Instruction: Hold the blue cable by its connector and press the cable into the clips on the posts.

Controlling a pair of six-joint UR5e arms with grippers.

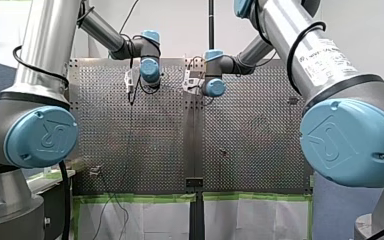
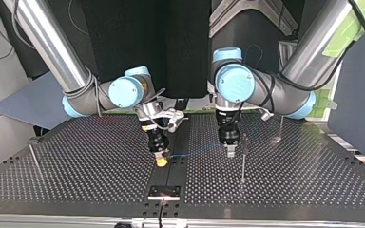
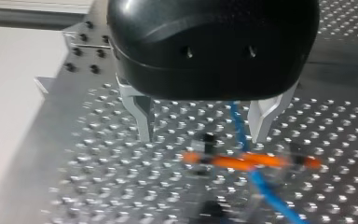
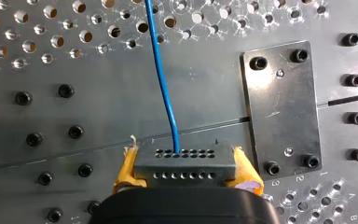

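Already my right gripper [image 4: 183, 154] is pinching the dark grey perforated connector block [image 4: 182, 168] between yellow pads, the thin blue cable [image 4: 161, 70] trailing over the perforated metal tabletop [image 4: 74, 116]. My left gripper [image 3: 202, 135] is hanging spread astride it; clipping onto the thin metal post [image 2: 243, 161] seemingly remains.

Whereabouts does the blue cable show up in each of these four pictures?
Front view: too thin to make out.
Top view: blue cable runs faintly between my right gripper and my left gripper.
Left wrist view: cable between my left gripper's open fingers.
Right wrist view: cable leaves the connector clamped in my right gripper.
Landmark: table seam, in all four views.
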